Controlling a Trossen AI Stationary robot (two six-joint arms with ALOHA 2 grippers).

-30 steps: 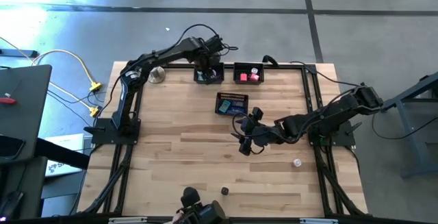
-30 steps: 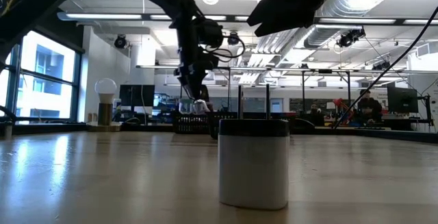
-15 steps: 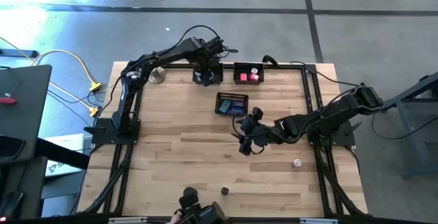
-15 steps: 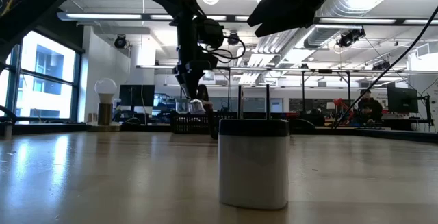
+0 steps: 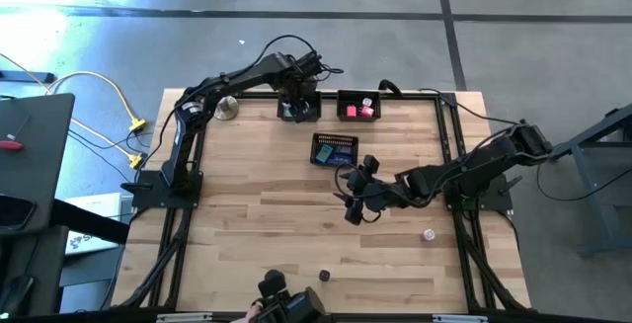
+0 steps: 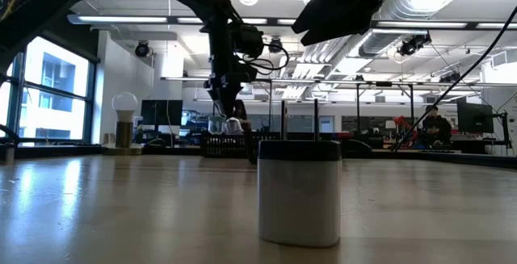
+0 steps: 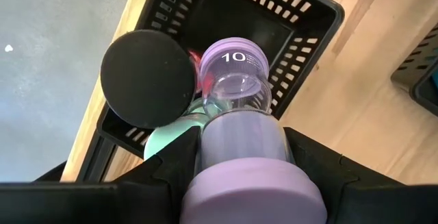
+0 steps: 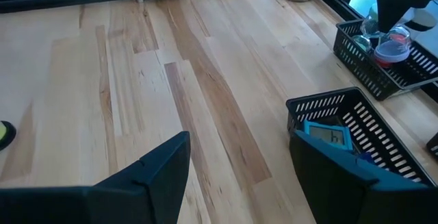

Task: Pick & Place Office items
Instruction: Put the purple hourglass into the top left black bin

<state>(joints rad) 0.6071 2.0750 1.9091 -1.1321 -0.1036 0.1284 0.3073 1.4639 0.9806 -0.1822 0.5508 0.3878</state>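
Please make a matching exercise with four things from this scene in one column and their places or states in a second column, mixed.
Things:
1. lavender sand timer
2. left gripper
3. right gripper
4. small dark roll

Places or states:
A. alone on the table near its front edge
B. open and empty over the middle of the table
C. over the mesh tray at the far edge
D. clamped between two dark fingers

Pairs: 1-D, 2-C, 3-B, 4-A

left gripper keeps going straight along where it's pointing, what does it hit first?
Probably the black mesh tray right ahead. The left gripper is shut on a lavender sand timer, which would reach the tray's inside first, next to the black disc. Depth is unclear.
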